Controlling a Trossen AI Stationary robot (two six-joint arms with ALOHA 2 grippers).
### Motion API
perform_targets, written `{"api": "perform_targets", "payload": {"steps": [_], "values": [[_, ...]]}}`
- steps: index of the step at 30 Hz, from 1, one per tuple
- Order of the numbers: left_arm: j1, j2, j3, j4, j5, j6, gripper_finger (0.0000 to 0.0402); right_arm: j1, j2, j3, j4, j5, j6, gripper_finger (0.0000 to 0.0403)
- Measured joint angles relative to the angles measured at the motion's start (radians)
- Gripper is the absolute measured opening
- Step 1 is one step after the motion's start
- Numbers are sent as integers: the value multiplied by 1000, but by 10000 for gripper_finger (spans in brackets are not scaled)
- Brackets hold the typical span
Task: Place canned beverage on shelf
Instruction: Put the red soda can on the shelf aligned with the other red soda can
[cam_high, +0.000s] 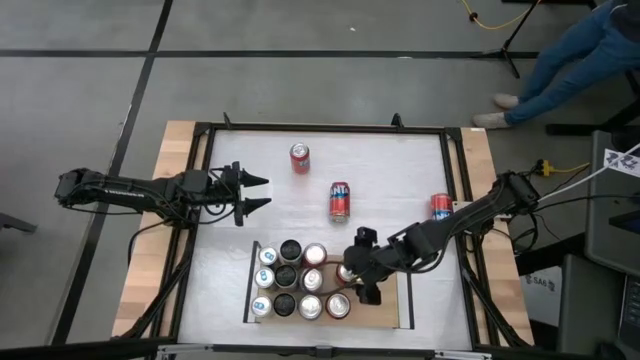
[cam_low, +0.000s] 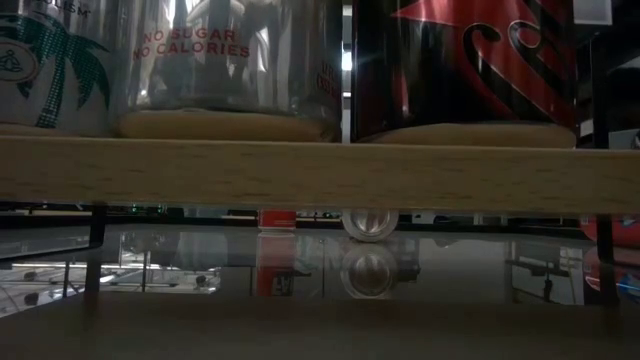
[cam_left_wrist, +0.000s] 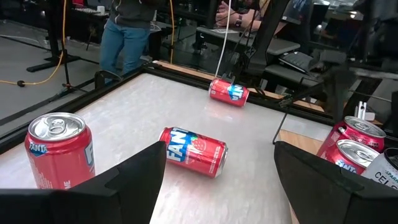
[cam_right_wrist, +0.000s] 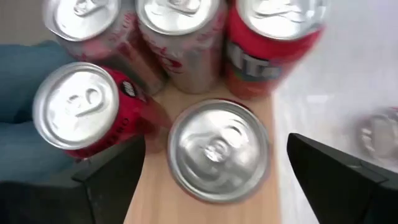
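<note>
Currently the right gripper (cam_high: 352, 284) hovers over the shelf (cam_high: 385, 310), fingers spread wide around an upright can (cam_right_wrist: 217, 149), gripping nothing. Left gripper (cam_high: 258, 195) waits open and empty beside the loose cans.

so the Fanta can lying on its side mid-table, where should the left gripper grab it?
Grip the Fanta can across the middle of its round body, coming from above. It lies on its side, long axis running away from the shelf, so the fingers close across its width. The left gripper is open, well above it, nothing between.
</note>
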Motion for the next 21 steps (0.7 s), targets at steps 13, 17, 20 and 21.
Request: {"api": "perform_targets", "payload": {"steps": [13,17,20,21], "values": [[0,0,0,0,0,0,293,0,-3,117,-380,230,2,381],[0,0,0,0,0,0,293,0,-5,94,-408,269,3,381],[0,0,0,1,0,0,293,0,-5,45,-406,300,4,381],[0,0,0,1,0,0,293,-2,-5,25,-404,302,4,381]]}}
